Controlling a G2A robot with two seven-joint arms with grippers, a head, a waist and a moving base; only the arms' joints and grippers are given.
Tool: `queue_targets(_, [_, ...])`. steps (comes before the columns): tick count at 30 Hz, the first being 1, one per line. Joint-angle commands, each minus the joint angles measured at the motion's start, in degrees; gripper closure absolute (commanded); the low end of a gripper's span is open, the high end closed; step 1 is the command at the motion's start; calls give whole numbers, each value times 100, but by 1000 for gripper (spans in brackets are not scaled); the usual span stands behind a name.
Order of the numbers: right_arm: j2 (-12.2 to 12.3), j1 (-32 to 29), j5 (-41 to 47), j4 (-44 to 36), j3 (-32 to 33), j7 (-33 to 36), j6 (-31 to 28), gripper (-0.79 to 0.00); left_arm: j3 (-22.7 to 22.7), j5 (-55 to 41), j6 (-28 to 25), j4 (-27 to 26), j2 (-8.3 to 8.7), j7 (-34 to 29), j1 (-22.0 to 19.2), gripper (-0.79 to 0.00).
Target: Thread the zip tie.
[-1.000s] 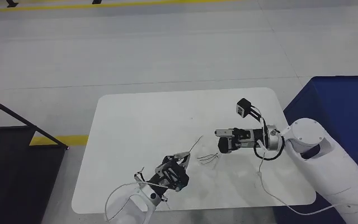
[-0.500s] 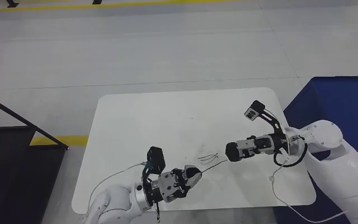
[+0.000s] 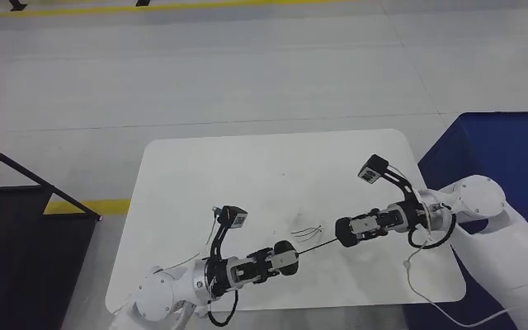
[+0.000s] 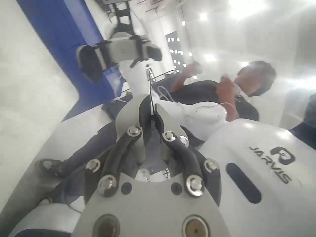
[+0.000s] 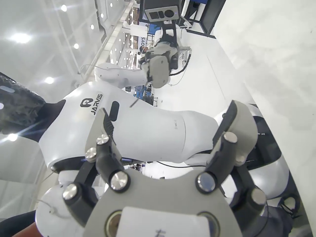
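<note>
Zip tie (image 4: 149, 85) was pinched tight in jaws of L gripper (image 4: 151, 104); jaws of R gripper (image 5: 167, 110), spread wide & empty, were best brought squarely onto its tip.

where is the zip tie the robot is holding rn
In the top view the zip tie is pinched in the left end effector and points at the open right end effector, just beside the spare ties lying on the table.

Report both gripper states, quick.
Left gripper: shut on the zip tie.
Right gripper: open, gripping nothing.
</note>
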Motion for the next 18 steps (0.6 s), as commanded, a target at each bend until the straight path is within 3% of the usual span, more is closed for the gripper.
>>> queue_targets(1, [-21,25,20,-37,-78,-23,26,-345,63,161,52,32,-2,63,-19,0])
queue_targets(7, [-85,83,183,-136,-278,-28,77,-314,274,815,144,145,-15,362,-150,0])
queue_targets(18, [-151,70,-3,-147,-499,-117,144,-262,535,984,197,174,-29,573,-207,0])
